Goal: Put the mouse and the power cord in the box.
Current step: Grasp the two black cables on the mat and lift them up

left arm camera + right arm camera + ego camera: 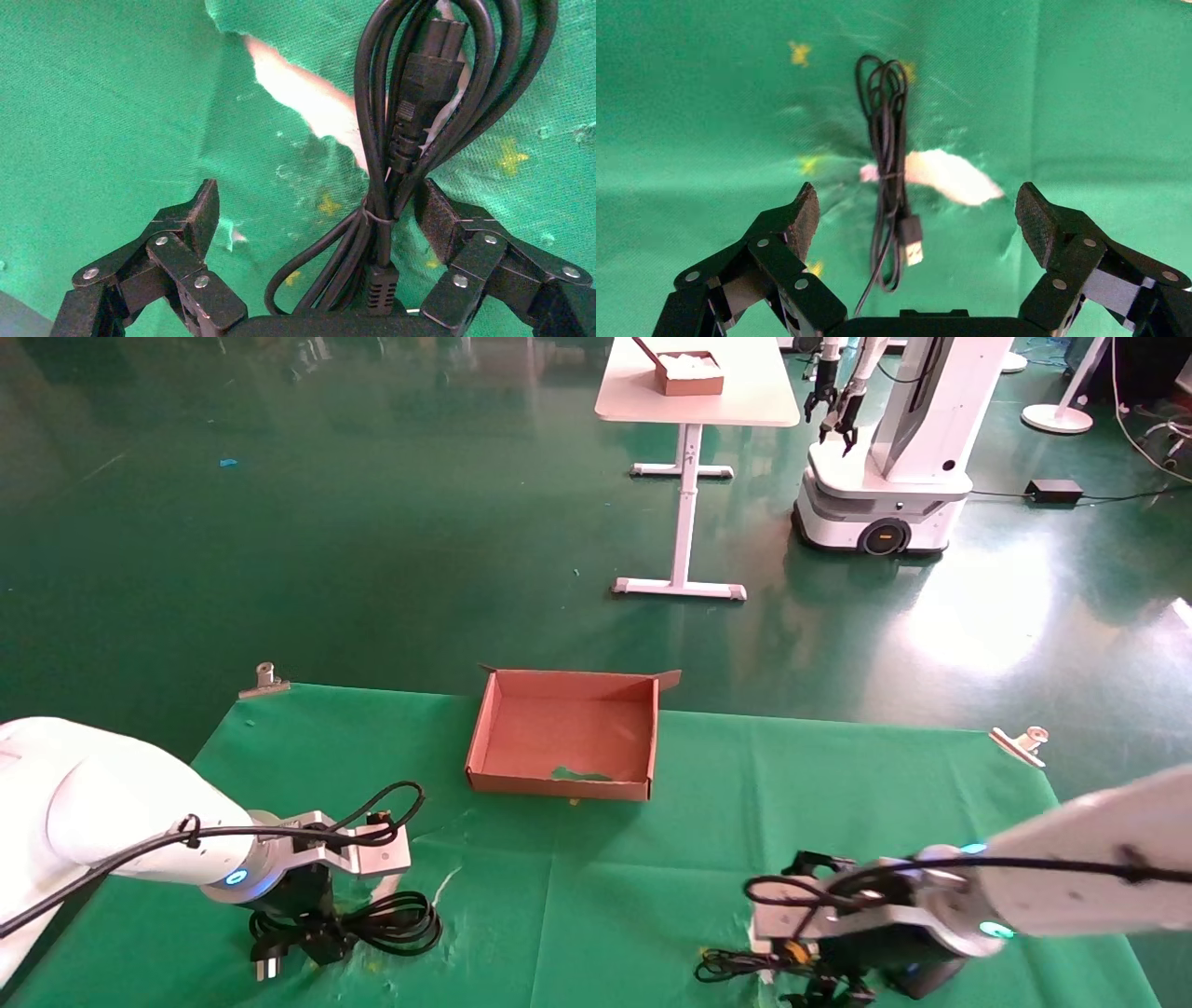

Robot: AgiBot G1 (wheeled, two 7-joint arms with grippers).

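Green cloth covers my tabletop (652,896), pinned at the far corners by metal clips (264,680), with a glossy green floor beyond where a white desk (697,393) and a second white robot (885,458) stand. On my screens the box (564,735), a shallow brown cardboard tray, sits empty near the far edge of the cloth, roughly midway between my two arms.

My left hand (316,225) is low over the near left part of the tabletop, fingers (200,217) spread wide on either side of the power cord (415,112); neither pad touches it. That thick black coil lies on the cloth with a thin tie around its waist and its chunky connector resting inside the loops.

My right hand (916,221) hangs over the near right part, also spread wide. Between its fingers (1035,217) lies the thin bundled cable (888,161) with its USB plug (911,239), flat on the cloth beside a pale tear. The mouse body I cannot make out in any view. I can read no brand or lettering anywhere.
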